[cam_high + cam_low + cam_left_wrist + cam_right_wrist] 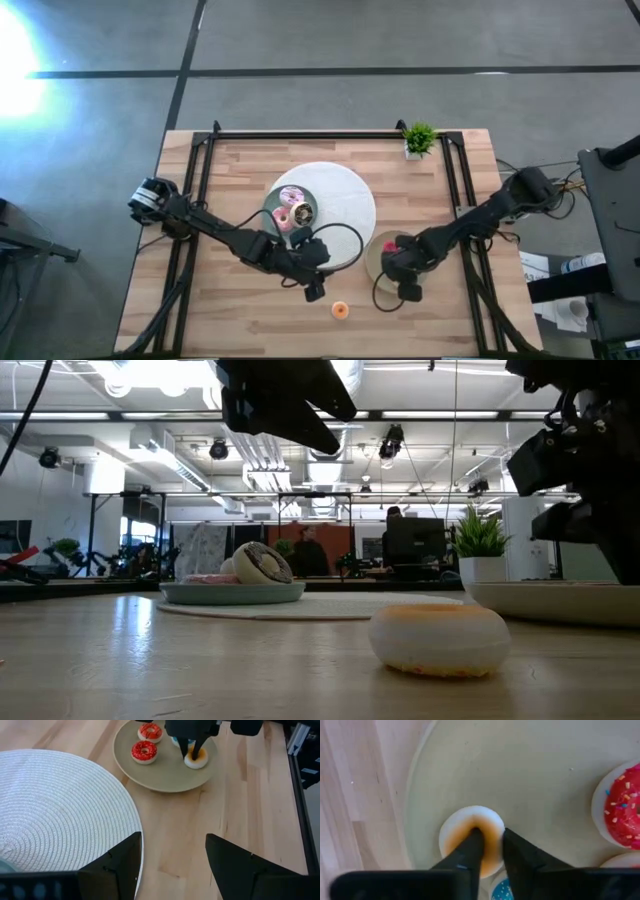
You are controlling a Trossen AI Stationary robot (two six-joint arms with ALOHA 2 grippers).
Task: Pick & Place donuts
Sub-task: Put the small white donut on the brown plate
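- Sorting donuts onto plates, apparently partway through; which plate is the goal I can't tell.
- Right gripper (489,851) is down over the beige plate (165,777), fingers pinched on an orange donut (470,835) that sits on the plate near its rim; one finger goes into the hole, the other lies against the ring's outer edge. Judging it as a grasp, though whether this is pick-up or set-down can't be told.
- Same plate also holds two red donuts (144,751), close together, and a blue donut (501,890) just beside the orange one, mostly hidden.
- Teal plate (272,204) sits on the white mat (345,195), carrying a pink donut (285,220) and at least two more, colours hard to read.
- One loose donut (340,310), orange-glazed, lies alone on the table (240,330) near the front edge, off both plates — likely still left to do.
- Left gripper (172,865) hangs half open and empty above the mat edge, near the loose donut, touching nothing.
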